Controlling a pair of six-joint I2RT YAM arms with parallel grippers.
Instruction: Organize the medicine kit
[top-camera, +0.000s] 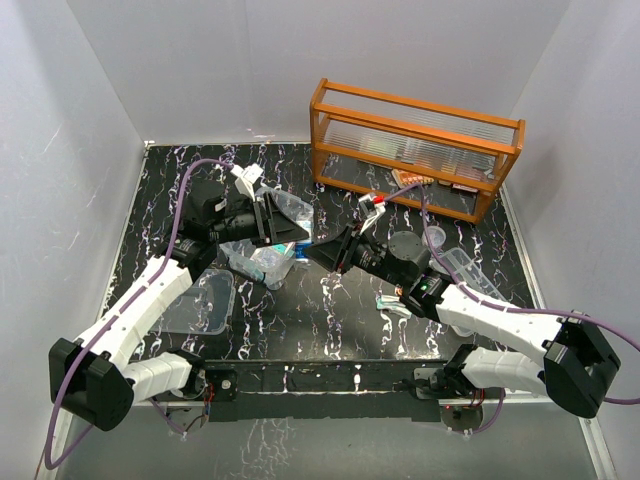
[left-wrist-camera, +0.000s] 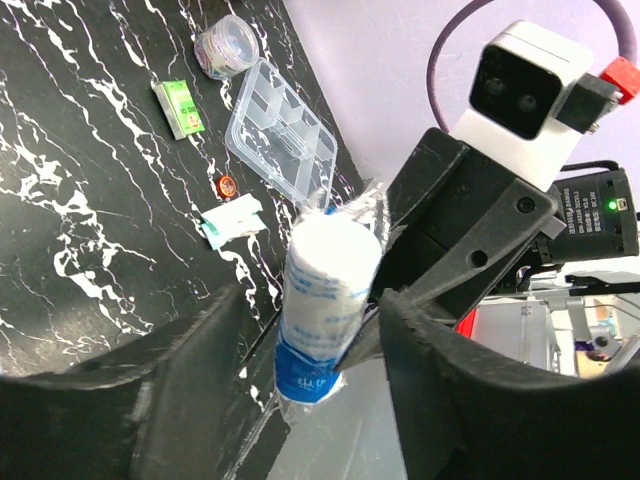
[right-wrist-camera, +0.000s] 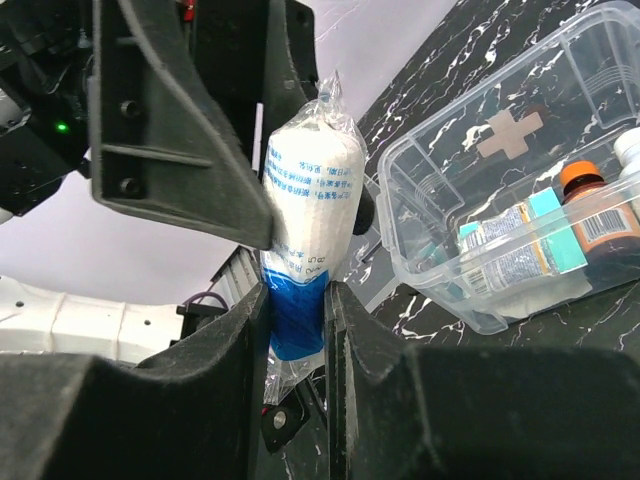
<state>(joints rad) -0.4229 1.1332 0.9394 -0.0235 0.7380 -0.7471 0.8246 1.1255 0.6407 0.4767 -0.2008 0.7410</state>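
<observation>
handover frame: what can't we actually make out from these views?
- bandage roll: the print is too small and blurred to read in both wrist views.
- medicine kit: cut off by the right edge in the right wrist view. In the top view the left gripper covers much of it.
- orange rack: its contents are blurred behind ribbed glass in the top view.

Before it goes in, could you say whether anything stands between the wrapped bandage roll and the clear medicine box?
Nothing visible does: the white plastic-wrapped bandage roll, in the right gripper, hangs near the lidless clear plastic medicine box.
</observation>
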